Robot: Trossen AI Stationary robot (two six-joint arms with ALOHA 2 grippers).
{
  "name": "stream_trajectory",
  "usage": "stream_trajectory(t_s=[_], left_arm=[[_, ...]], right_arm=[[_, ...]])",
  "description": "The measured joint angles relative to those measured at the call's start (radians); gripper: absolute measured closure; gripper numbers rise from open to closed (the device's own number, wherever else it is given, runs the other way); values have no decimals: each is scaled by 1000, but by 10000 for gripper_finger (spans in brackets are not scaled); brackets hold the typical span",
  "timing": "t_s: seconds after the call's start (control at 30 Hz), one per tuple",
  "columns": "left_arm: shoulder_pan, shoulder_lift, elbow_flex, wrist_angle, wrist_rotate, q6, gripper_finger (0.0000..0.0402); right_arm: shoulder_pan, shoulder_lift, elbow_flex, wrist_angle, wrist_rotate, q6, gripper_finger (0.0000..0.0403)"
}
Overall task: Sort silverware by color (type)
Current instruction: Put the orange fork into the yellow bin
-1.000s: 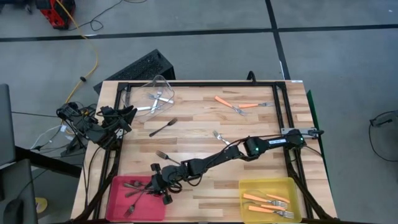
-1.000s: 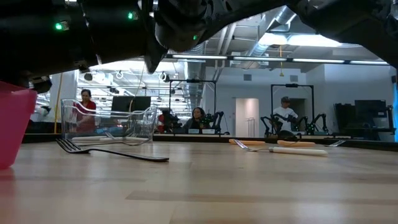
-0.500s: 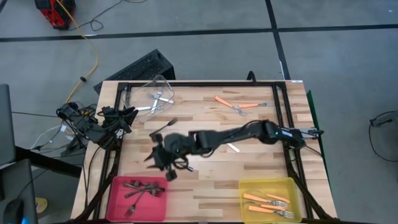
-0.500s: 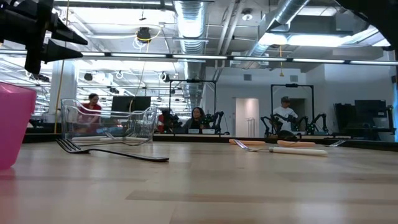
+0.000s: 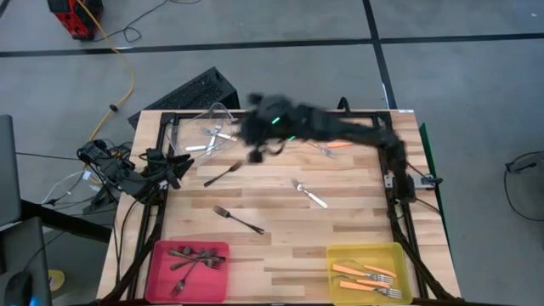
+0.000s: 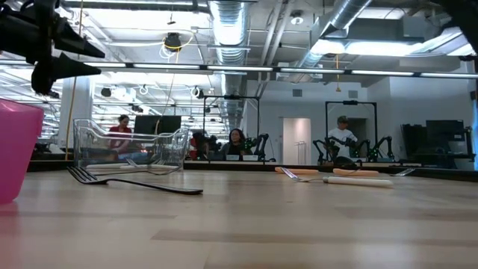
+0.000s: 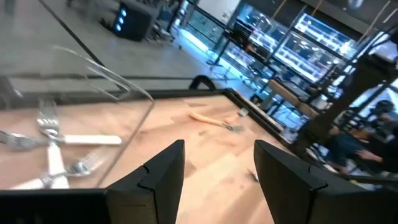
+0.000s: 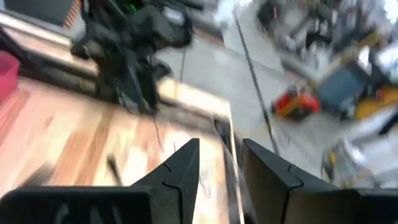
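In the bins (image 5: 163,263) we see dark, orange and silver forks sorted; five forks (image 5: 237,219) remain on the bench (image 5: 280,246). Right hand (image 5: 255,155) spread, empty; left hand (image 5: 180,168) spread.

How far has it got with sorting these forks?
Partly done. Dark forks lie in the pink bin, orange ones in the yellow bin, silver ones in the clear bin. The right gripper holds nothing visible. Two dark forks, one silver fork and orange ones remain.
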Motion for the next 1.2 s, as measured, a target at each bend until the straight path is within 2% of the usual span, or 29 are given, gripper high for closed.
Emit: stream_trajectory(t_s=[0.27, 0.4, 0.57, 0.7, 0.83, 1.0, 1.2], left_arm=[[0, 0, 0, 3, 11, -78, 223], [0, 0, 0, 3, 1, -89, 223], [0, 0, 0, 2, 0, -78, 223], [0, 0, 0, 2, 1, -74, 223], [0, 0, 0, 2, 36, -50, 223], [0, 0, 0, -3, 78, -37, 223], [0, 0, 0, -4, 83, 6, 223]], right_arm=[[-108, -234, 3, -504, 40, 114, 260], [-181, -306, 2, -739, 97, 171, 260], [-315, -319, 0, -905, 48, 304, 260], [-369, -314, -93, -935, 42, 423, 260], [-355, -313, -270, -925, 42, 501, 260], [-245, -311, -549, -841, 37, 584, 260], [-57, -311, -804, -612, 37, 698, 260]])
